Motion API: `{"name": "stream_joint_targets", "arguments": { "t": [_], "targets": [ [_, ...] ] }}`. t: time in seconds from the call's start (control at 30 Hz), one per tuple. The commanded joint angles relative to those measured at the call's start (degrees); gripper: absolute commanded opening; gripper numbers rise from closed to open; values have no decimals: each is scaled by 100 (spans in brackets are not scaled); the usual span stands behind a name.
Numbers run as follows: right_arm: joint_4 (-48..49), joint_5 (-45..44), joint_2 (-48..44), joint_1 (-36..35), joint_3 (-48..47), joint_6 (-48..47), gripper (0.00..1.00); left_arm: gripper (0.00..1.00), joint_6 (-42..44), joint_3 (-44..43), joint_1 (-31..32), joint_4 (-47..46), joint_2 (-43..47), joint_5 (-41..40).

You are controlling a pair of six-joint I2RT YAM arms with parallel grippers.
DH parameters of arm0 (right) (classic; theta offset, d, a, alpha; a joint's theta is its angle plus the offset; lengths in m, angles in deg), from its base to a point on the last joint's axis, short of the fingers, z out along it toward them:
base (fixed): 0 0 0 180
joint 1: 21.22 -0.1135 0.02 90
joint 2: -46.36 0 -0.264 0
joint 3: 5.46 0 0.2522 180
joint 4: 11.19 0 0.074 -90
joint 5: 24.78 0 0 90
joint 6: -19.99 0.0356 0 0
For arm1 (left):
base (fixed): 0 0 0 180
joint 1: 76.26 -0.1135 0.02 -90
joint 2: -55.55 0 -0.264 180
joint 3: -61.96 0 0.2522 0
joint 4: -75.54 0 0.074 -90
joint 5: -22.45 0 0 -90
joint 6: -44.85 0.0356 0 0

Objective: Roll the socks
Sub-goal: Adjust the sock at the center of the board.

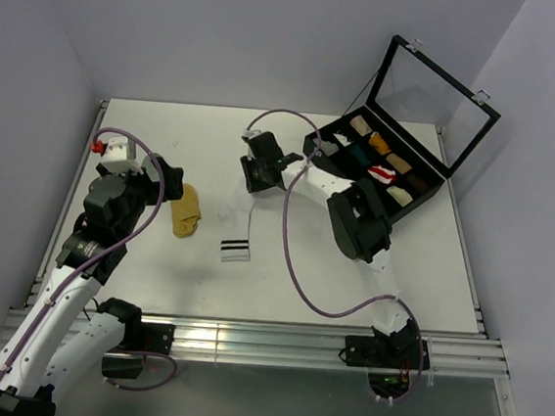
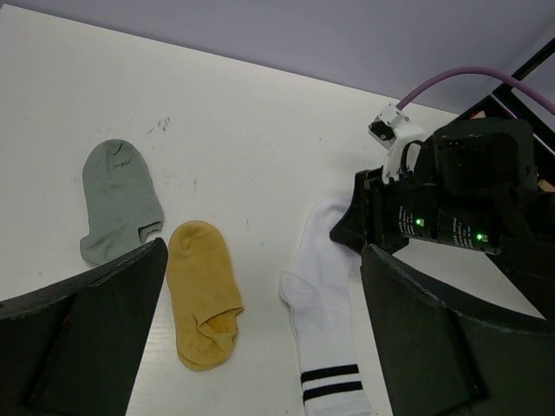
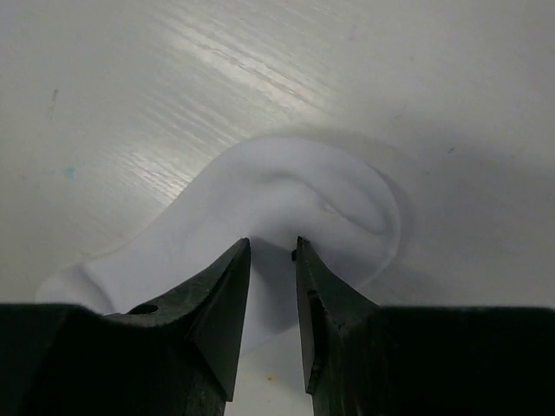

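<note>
White sock (image 3: 303, 199) toe fabric lies below the narrowed fingers of the right gripper (image 3: 273, 251), likely to begin rolling, while the left gripper (image 2: 264, 251) hangs wide open, empty.

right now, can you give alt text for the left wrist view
Three socks lie on a white table: grey sock at left, mustard-yellow sock in the middle, white sock with two black cuff stripes at right. The right hand is over the white sock's toe end.

Overhead, wrist close-ups; shared white sock (image 1: 238, 236)
</note>
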Motion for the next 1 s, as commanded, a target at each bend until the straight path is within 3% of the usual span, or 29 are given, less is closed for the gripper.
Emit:
{"name": "stream_joint_targets", "arguments": {
  "t": [0.0, 0.2, 0.37, 0.67, 0.97],
  "targets": [
    [-13, -424, -188, 209, 225, 586, 35, 99, 44, -19, 30, -165, 24, -27],
    [-57, -839, -785, 675, 1244, 1343, 36, 99, 36, -1, 30, -191, 15, -1],
    [-84, -1006, -1303, 912, 1781, 1423, 37, 99, 27, -1, 30, -191, 6, 26],
    [364, -312, -2437, 895, 2132, 887, 45, 99, -8, -1, 30, -209, -20, 35],
    [224, -784, -3141, 96, 2554, -246, 62, 100, -26, -19, 39, -182, -38, -71]
  ]
}}
